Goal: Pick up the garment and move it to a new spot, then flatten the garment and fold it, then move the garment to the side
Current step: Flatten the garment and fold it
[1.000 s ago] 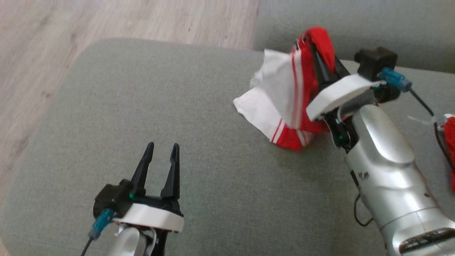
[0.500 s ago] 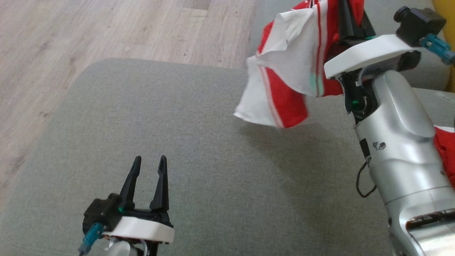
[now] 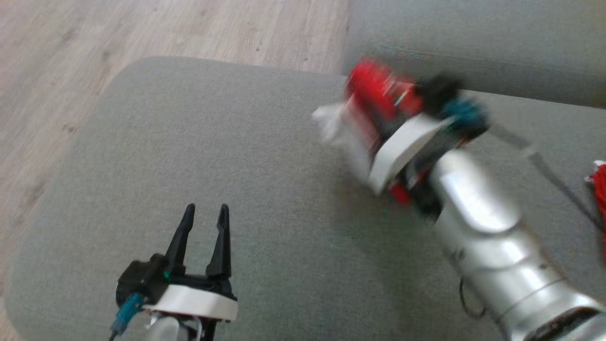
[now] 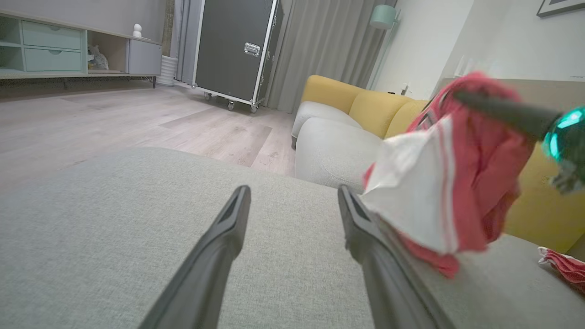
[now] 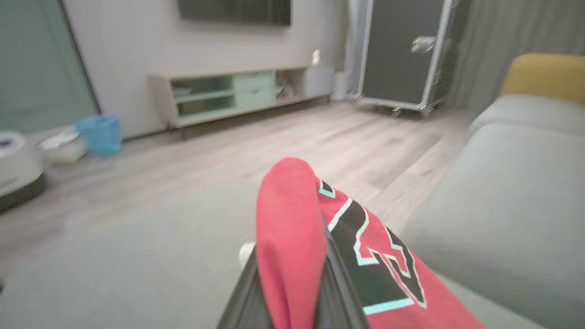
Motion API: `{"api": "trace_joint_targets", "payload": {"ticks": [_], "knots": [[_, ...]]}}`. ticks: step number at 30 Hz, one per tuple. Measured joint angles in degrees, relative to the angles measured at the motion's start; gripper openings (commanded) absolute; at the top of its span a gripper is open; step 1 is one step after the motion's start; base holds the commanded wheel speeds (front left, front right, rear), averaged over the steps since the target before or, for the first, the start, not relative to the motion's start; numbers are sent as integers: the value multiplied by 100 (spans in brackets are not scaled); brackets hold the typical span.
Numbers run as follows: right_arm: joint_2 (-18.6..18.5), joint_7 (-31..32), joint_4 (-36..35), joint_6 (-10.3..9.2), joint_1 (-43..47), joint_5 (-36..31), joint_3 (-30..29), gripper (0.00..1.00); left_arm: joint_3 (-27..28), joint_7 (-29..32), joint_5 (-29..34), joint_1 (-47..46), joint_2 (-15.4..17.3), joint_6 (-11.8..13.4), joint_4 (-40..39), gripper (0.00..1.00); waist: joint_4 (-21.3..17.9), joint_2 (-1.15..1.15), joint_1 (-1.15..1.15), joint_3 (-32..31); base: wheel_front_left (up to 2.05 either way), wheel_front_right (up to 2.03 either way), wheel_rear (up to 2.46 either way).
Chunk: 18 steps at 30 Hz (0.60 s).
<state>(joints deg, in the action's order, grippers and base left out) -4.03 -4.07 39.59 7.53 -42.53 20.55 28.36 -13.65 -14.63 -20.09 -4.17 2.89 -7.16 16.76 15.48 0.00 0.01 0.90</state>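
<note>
The right hand (image 5: pixel 292 274) grips the bunched red-and-white jersey (image 4: pixel 438 192), held low over the grey sofa cushion (image 3: pixel 236 142). The left hand (image 3: pixel 206 210) sits open and empty, well apart. The jersey is best lowered onto bare cushion and released only once the cloth rests.

Two hands: the left hand (image 3: pixel 206 209) and the right hand (image 3: pixel 386 113), each with two dark fingers. Two pieces of red cloth: one garment (image 4: pixel 438 196) at the right hand, and one red cloth (image 3: pixel 600 182) lying well out to that hand's right. Two sofas: one grey sofa (image 3: pixel 265 156) under both hands and one yellow sofa (image 4: pixel 333 93) beyond them. Ahead of the left hand, across the floor (image 4: pixel 114 119), are one black case (image 4: pixel 235 50) on wheels, one low cabinet (image 4: pixel 50 52) and one lamp (image 4: pixel 383 16). Ahead of the right hand is one blue bin (image 5: pixel 100 135).
</note>
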Motion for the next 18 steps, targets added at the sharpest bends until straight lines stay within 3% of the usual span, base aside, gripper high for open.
{"api": "trace_joint_targets", "payload": {"ticks": [1, 2, 6, 9, 13, 18], "knots": [[0, 82, 98, 0, 71, 102, 378, 17, -41, 0, 0, -51, 1, 0, 13, 100, 36, 0, 0, 29, 0, 0, 0], [0, 209, 225, 0, 131, 197, 771, 100, -103, 0, 0, -107, 0, 0, 33, 100, 78, 0, 0, 54, 0, 0, 0], [9, 425, 413, 0, 326, 635, 1969, 100, -270, 0, -2, -282, -2, -1, 131, 100, 261, 0, 0, 130, 0, 0, 0], [23, 375, 355, 0, 324, 1077, 2339, 100, -268, 0, -3, -288, -1, 0, 152, 100, 316, 0, 0, 168, 0, 0, 0], [26, -96, 366, 0, 242, 1405, 2205, 100, -134, 0, -3, -286, -2, -1, 149, 100, 210, 0, 0, 152, 0, 0, 0], [20, -779, 623, 0, 7, 1360, 1438, 100, 48, 0, -3, -276, -2, -1, 27, 100, -71, 0, 0, 106, 0, 0, 0]]}}
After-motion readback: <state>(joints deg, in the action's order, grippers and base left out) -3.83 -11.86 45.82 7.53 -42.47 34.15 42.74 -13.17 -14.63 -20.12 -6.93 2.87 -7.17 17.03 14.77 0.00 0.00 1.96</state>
